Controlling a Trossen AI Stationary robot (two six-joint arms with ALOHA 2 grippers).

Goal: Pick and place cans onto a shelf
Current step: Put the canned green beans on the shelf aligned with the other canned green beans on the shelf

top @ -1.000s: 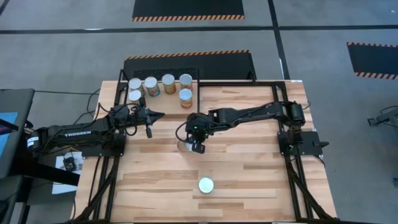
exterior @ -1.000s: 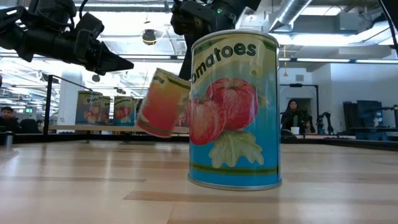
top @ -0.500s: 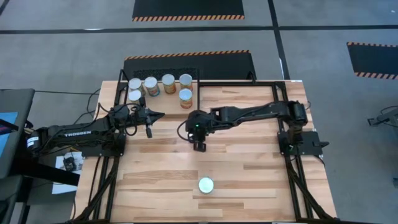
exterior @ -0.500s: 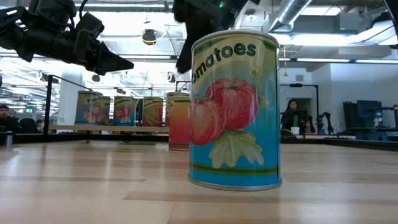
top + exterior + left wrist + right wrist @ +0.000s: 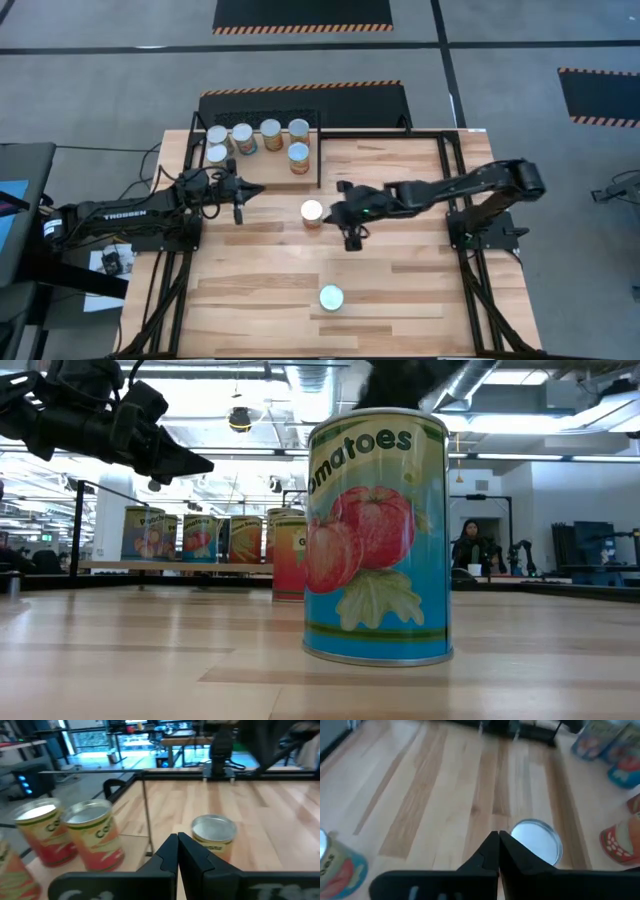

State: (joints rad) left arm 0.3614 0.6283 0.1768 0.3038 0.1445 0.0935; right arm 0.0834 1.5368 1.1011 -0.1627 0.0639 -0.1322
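The plank table (image 5: pixel 380 290) carries everything, and at its far-left corner sits the shelf (image 5: pixel 275 170), a light board with a thin black frame. On the shelf stand six cans (image 5: pixel 258 144): four in a back row and two in front of them, all upright. Two more cans are on the bare table. One can (image 5: pixel 312 212) stands upright near the middle of the table, just in front of the shelf's front edge, with its shiny top up. The other, a tomato can (image 5: pixel 331 297), stands well apart from it near the front edge of the table (in the low view it fills the middle, blue label with red tomatoes). The right arm reaches across from the right side, and the right gripper (image 5: pixel 347 214) is just beside the middle can on its right, not touching it; its two fingers are pressed together and hold nothing. The left gripper (image 5: pixel 250 187) waits at the left side, near the shelf's front-left corner, its fingers also closed together and empty.
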